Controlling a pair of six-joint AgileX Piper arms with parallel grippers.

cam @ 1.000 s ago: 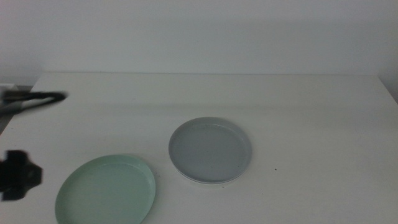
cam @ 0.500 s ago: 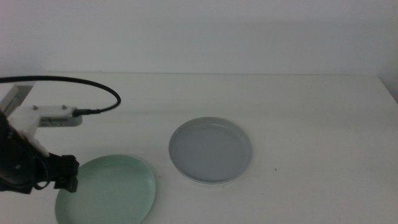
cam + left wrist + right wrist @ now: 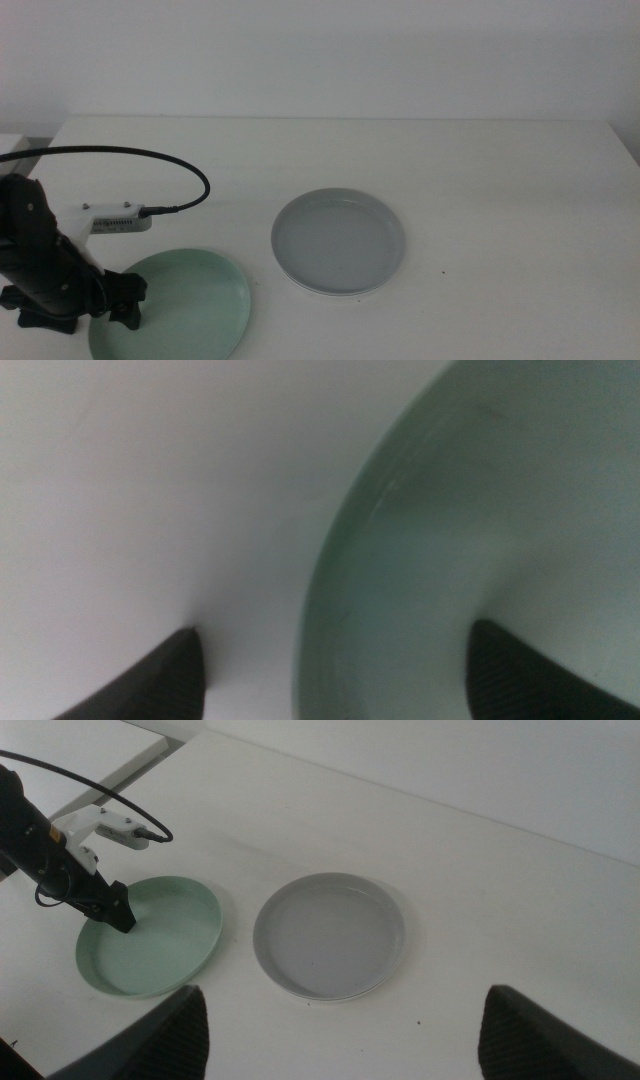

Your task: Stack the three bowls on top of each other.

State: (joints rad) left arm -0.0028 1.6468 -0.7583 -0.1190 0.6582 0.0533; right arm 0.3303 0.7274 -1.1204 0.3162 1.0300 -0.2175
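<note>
The pale mint green bowl (image 3: 185, 305) lies at the front left of the table. My left gripper (image 3: 125, 304) is open at its left rim. In the left wrist view the left gripper (image 3: 335, 680) straddles the green bowl's rim (image 3: 330, 580), one jaw outside on the table and one inside the bowl. The grey bowl (image 3: 338, 240) lies in the middle, nested on the white bowl, of which only a thin rim (image 3: 318, 291) shows. My right gripper (image 3: 345, 992) is open, held high above the table and out of the middle view.
The white table (image 3: 500, 170) ends at a pale wall behind. The left arm's black cable (image 3: 150, 155) loops over the table's left part. The right wrist view shows the green bowl (image 3: 160, 945), the grey bowl (image 3: 330, 935) and the left gripper (image 3: 118, 915).
The left arm has come in from the left and moved down, bringing its open gripper to the green bowl's left rim. The bowls have not moved.
</note>
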